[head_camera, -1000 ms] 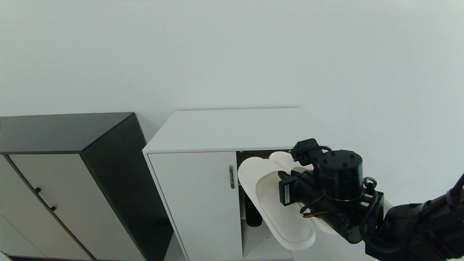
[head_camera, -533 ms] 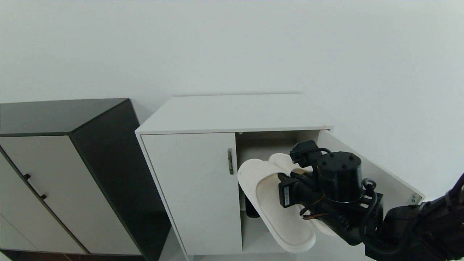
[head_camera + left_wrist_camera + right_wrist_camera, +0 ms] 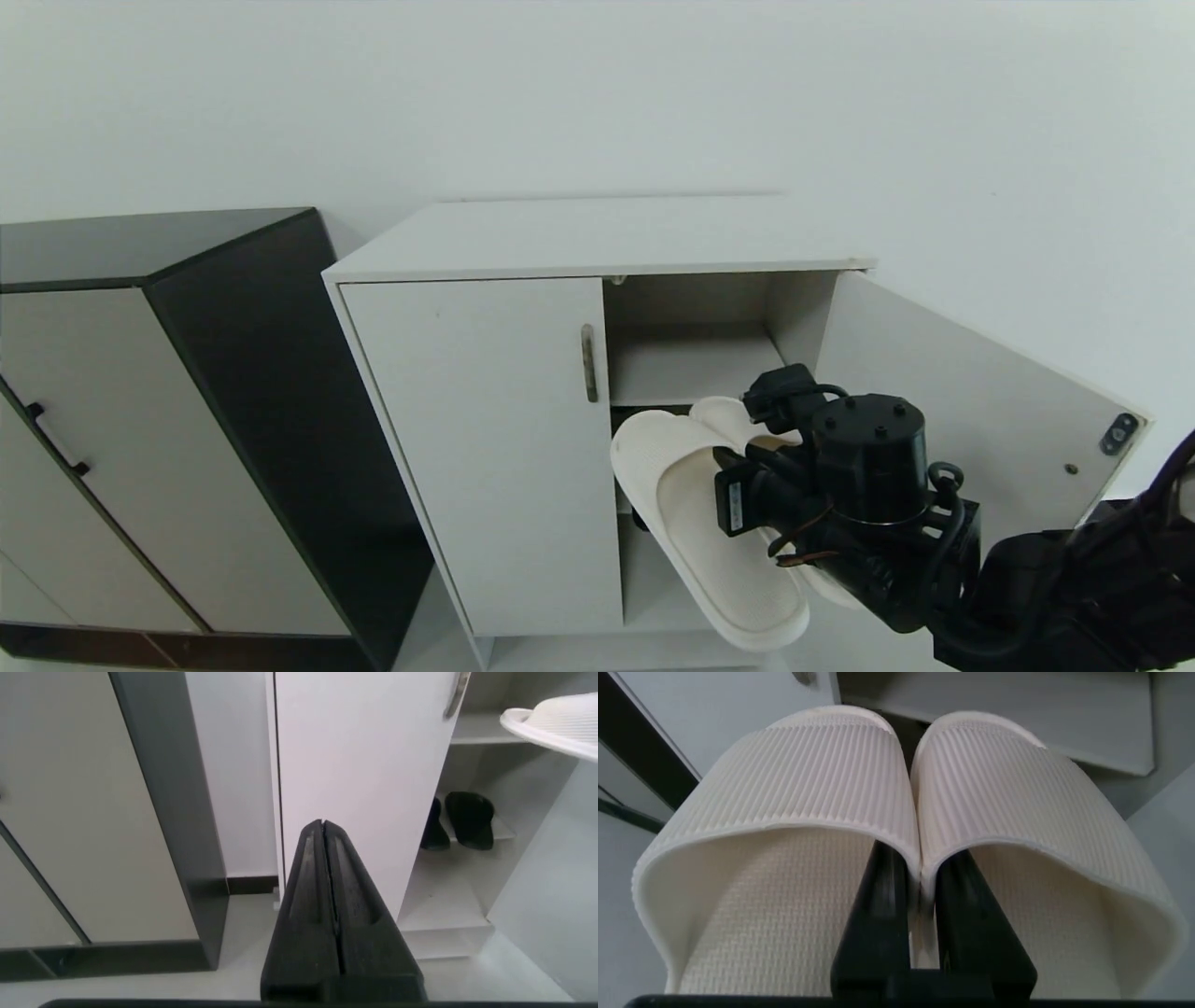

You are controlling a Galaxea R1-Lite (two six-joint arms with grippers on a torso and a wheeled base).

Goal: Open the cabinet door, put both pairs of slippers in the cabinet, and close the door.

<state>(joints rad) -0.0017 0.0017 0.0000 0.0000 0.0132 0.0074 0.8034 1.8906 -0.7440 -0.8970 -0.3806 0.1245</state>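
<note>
Slippers first: the pair of cream-white ribbed slippers (image 3: 695, 523) hangs in the air before the open right half of the plain white two-door cabinet (image 3: 597, 233). The toes point at the opening and the heels slope down and away from it; whether the toes have crossed the front edge I cannot tell. The right claw (image 3: 922, 873) carries both at once. One black finger is slid under each strap, and the two inner side walls are pinched together between them, so the claw is closed nearly all the way on that double wall. That grip probably explains why the pair sits side by side and level with itself, ready to go in as one piece. The cabinet's right-hand door (image 3: 962, 392) is swung wide to the robot's right, leaving the arm a free path. The left-hand door (image 3: 476, 448) is shut. Inside, a pale upper shelf (image 3: 691, 369) sits just above the line of the toes, so the space below it looks like the likely target. Lower down, a pair of dark slippers (image 3: 469, 819) lies on a shelf, which suggests one pair is already stowed. The left claw (image 3: 323, 835) hangs low before the shut door with its fingers pressed flat together on nothing, seemingly kept out of the way. A black-sided cabinet with grey doors (image 3: 252, 392) stands just beside the white one, on the robot's left.
</note>
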